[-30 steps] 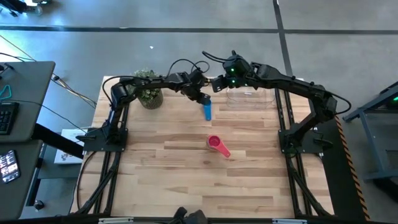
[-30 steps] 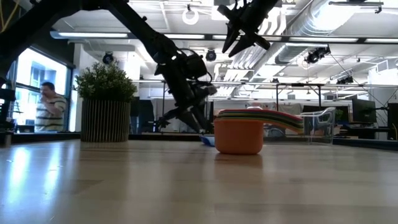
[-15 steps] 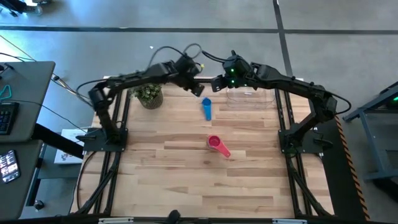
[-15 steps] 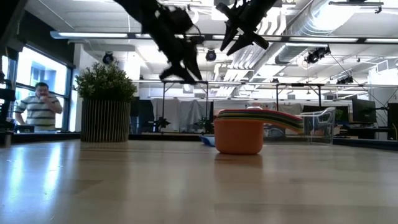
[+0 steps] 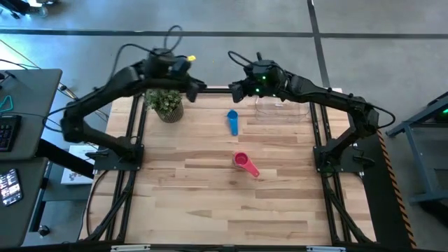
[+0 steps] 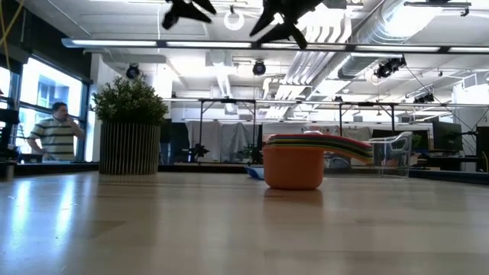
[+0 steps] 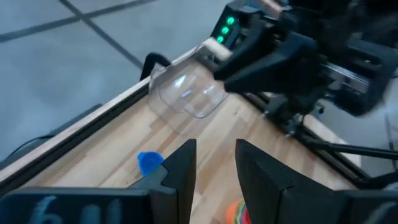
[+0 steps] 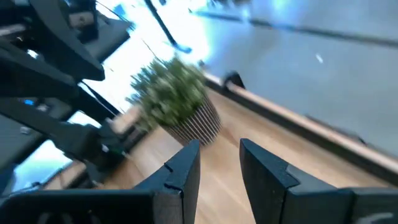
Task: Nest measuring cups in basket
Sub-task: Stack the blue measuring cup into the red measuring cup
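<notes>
Blue cup (image 5: 232,122) on table, apparently free

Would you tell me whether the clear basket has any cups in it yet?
Empty: the high view shows only bare table through the basket; the blue cup and the nested stack lie outside it.

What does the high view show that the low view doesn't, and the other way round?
Only the high view shows the blue cup lying whole on the table, apart from the pink-topped stack of cups, with the clear basket at the far edge under the right arm. Only the low view shows the stack's layers, an orange cup at the bottom, and a person in the room behind. Both show the potted plant and the left gripper and right gripper raised, holding nothing.
</notes>
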### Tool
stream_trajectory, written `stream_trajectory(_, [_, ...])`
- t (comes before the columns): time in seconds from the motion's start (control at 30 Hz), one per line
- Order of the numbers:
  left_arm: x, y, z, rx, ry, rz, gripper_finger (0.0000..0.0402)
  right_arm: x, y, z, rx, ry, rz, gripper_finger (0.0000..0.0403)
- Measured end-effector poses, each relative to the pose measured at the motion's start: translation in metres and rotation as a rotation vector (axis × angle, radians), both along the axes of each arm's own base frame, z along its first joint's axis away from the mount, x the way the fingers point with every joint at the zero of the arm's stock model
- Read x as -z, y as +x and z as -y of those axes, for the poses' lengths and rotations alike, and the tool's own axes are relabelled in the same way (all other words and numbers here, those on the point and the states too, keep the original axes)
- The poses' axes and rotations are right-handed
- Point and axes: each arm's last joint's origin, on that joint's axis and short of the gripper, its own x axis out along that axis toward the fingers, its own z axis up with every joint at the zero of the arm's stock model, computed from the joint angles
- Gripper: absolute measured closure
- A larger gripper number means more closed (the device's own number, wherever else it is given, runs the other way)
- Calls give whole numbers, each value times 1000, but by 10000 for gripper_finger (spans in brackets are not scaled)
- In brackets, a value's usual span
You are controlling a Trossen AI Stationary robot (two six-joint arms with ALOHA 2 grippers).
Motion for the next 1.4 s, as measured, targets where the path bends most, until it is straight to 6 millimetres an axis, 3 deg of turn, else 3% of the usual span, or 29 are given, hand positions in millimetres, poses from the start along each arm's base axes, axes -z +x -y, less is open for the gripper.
stream_trajectory(0.3, [-24,-33,34,48,-13,76,298,-22,2,14,-78,-163,192,280])
stream_trajectory(0.5, [-35,-47,51,88,-28,146,298,-18,6,30,-28,-129,235,255])
stream_trajectory(0.8, [-41,-58,58,99,-16,173,298,38,42,26,-55,50,67,253])
stream_trajectory(1.2, [-36,-60,57,83,-11,120,298,119,68,12,-12,243,-270,253])
stream_trajectory(1.4, [-36,-60,57,83,-11,119,298,146,76,8,4,305,-351,253])
